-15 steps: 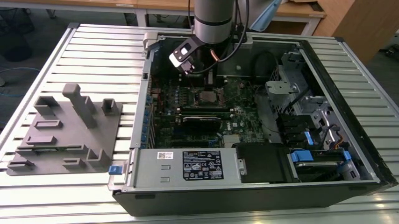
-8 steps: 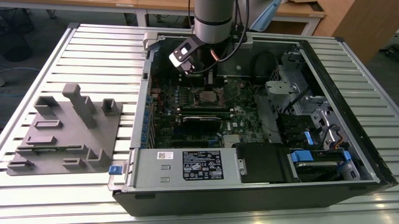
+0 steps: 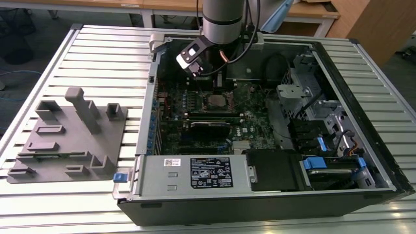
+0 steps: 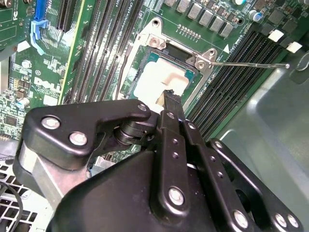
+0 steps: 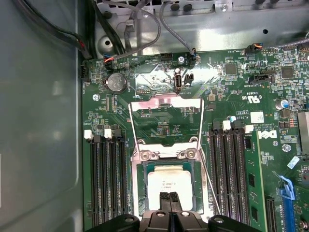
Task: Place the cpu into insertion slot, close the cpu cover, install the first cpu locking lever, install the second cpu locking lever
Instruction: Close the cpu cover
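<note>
The cpu lies flat in the insertion slot, its pale silver top showing in both wrist views. The cpu cover stands open, swung back away from the slot on its hinge. My gripper hovers just over the cpu's near edge with its two black fingertips pressed together and nothing between them. A thin wire locking lever sticks out unlatched beside the slot. In the exterior view the arm reaches down into the case above the slot.
Long black memory slots flank the socket on both sides. Cables hang along the case's back wall. The open computer case lies on a slatted metal table, with a grey fixture block at the exterior view's left.
</note>
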